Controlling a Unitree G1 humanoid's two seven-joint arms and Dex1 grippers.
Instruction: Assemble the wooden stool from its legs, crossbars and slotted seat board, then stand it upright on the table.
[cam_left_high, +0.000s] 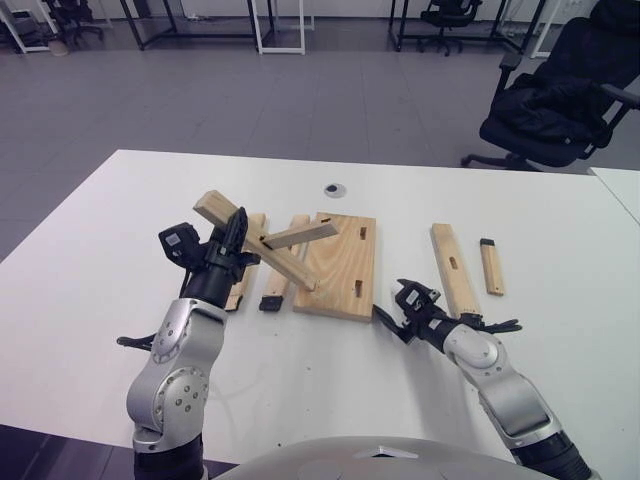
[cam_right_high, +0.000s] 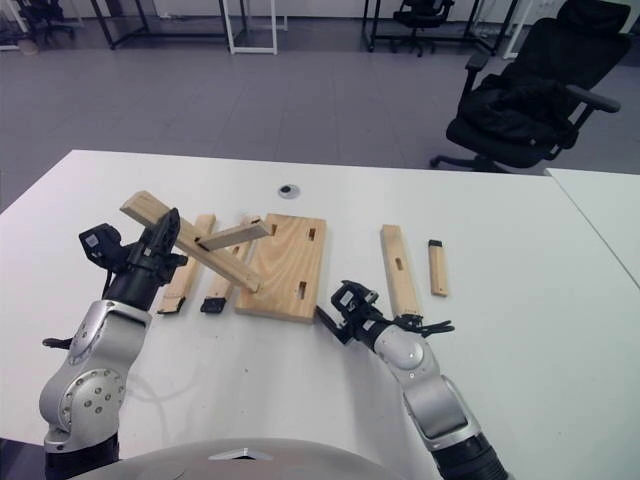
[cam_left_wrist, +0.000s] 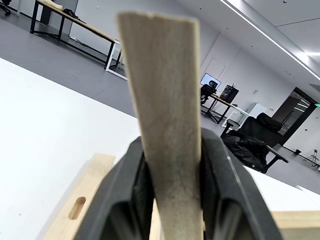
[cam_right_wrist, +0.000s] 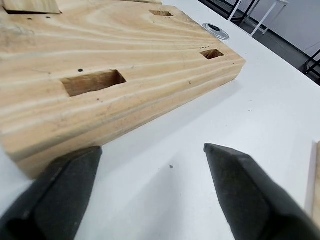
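My left gripper (cam_left_high: 232, 242) is shut on a wooden leg (cam_left_high: 262, 248), held tilted above the table, its lower end touching the slotted seat board (cam_left_high: 340, 268). A crossbar (cam_left_high: 300, 236) sticks out of that leg. In the left wrist view the leg (cam_left_wrist: 167, 100) is clamped between the black fingers (cam_left_wrist: 125, 195). Flat on the table lies the seat board (cam_right_wrist: 100, 50), and my right gripper (cam_right_wrist: 150, 190) is open at its near right corner, one finger (cam_right_wrist: 55, 195) against the board's edge. From the head, the right gripper (cam_left_high: 388, 312) rests low on the table.
Two more wooden pieces (cam_left_high: 247, 262) (cam_left_high: 286, 262) lie left of the seat board, under the held leg. A slotted leg (cam_left_high: 455, 268) and a short crossbar (cam_left_high: 490, 266) lie to its right. A round grommet (cam_left_high: 333, 188) is behind it. An office chair (cam_left_high: 560, 100) stands beyond the white table (cam_left_high: 100, 250).
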